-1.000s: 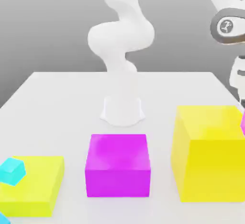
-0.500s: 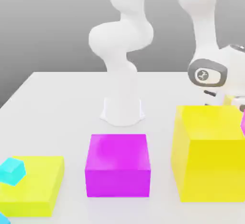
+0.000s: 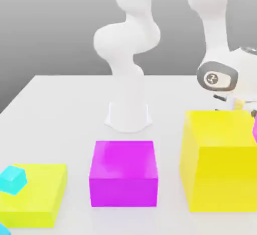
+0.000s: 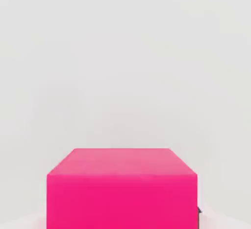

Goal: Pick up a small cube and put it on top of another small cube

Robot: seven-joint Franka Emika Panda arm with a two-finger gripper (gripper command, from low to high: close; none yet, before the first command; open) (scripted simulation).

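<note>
Currently the arm's wrist [image 3: 221, 77] sits low behind the large yellow block [image 3: 221, 161], with the jaws clenched; what they grasp cannot be determined. No small yellow cube location is confirmable. Lifting and stacking remain, judging by present positions.

A plain grey backdrop [image 3: 55, 23] rises behind the far edge of a white table [image 3: 60, 108], evenly lit.

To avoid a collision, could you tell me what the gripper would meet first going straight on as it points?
Probably the pink block, close in the hand view, with white table beyond. In the exterior view the gripper sits behind the large yellow block, so depth is unclear.
</note>
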